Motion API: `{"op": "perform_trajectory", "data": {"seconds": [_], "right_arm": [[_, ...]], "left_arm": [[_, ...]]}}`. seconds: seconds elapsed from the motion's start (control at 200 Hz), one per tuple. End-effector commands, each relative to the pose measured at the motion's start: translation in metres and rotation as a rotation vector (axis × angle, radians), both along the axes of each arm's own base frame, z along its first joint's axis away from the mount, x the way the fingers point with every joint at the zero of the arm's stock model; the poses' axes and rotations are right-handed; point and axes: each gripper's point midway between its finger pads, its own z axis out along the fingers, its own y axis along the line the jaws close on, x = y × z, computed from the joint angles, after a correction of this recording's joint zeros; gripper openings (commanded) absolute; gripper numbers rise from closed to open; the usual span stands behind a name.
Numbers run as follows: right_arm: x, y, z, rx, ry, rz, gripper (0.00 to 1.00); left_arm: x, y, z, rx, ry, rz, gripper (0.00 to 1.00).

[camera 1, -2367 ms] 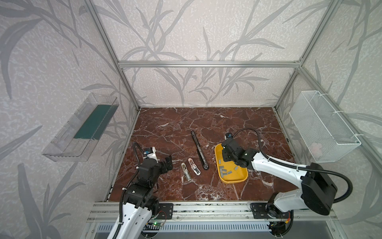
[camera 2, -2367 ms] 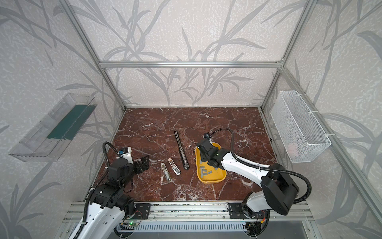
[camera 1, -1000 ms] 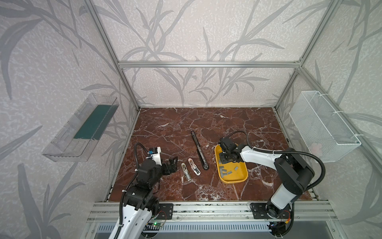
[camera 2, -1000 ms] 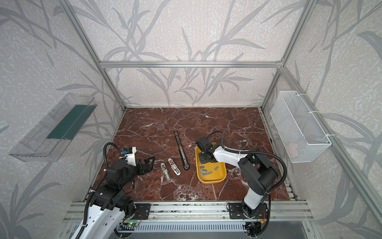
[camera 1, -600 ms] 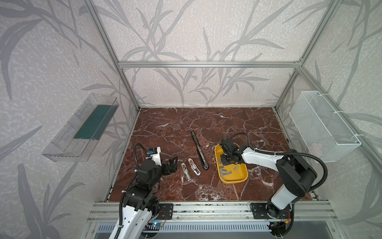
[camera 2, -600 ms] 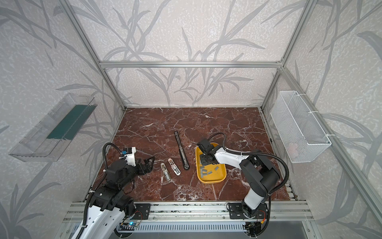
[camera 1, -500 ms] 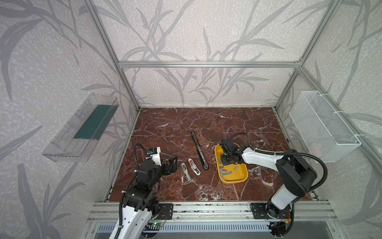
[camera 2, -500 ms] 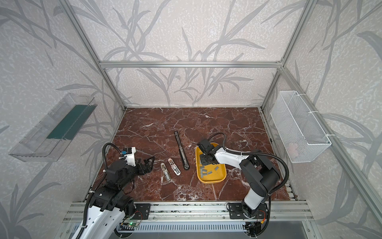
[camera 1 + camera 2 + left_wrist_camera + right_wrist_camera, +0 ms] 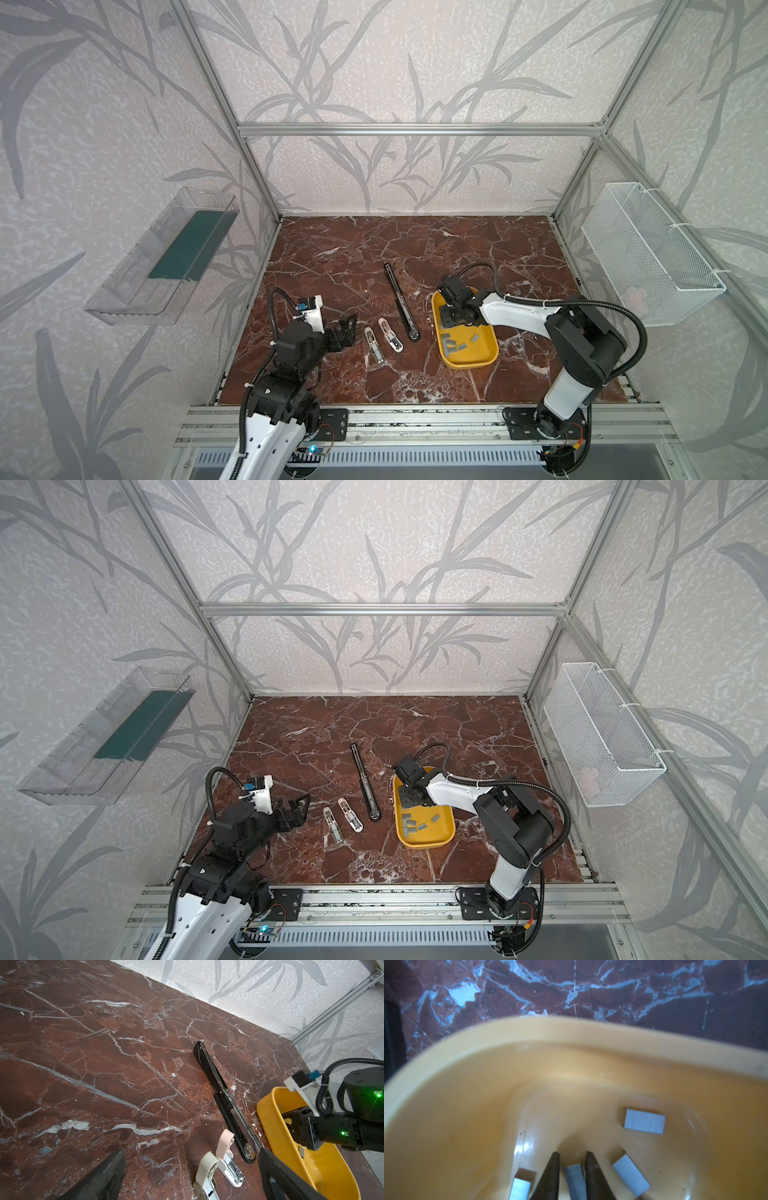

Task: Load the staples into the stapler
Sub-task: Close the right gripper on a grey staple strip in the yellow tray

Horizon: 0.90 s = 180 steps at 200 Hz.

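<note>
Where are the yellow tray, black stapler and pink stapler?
yellow tray (image 9: 468, 365), in a top view, front rim
black stapler (image 9: 400, 300), in a top view, middle
pink stapler (image 9: 224, 1142), left wrist view, pink cover

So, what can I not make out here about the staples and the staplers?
- Right wrist view: whether the right gripper pinches the staple strip between its fingers; it is blurred and cut off by the picture's edge.
- Both top views: how many staples lie in the yellow tray; the right arm covers its far end.
- Left wrist view: whether the beige stapler is loaded; the picture's edge cuts it off.
</note>
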Motion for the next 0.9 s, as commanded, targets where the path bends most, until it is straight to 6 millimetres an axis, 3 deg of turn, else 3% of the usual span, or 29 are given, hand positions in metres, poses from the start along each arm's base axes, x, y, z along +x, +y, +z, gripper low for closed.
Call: {"op": "perform_trajectory", "data": {"seconds": [0.0, 0.235, 0.395, 0.58, 0.895], "right_arm": [[-0.015, -0.012, -0.021, -0.061, 0.074, -0.002, 0.21], [-0.016, -0.014, -0.022, -0.063, 0.071, -0.007, 0.16], [-0.02, -0.016, -0.016, -0.048, 0.063, -0.004, 0.27], [-0.026, -0.018, -0.01, -0.026, 0.051, 0.001, 0.3], [-0.025, -0.019, -0.016, -0.041, 0.059, -0.003, 0.2]], "left_arm": [[0.0, 0.003, -0.006, 0.009, 0.009, 0.016, 0.99], [-0.001, 0.003, -0.005, 0.008, 0.005, 0.017, 0.99], [-0.001, 0.003, -0.005, 0.007, 0.005, 0.015, 0.99], [-0.001, 0.003, -0.005, 0.006, 0.004, 0.013, 0.99], [-0.002, 0.003, -0.005, 0.005, 0.004, 0.016, 0.99]]}}
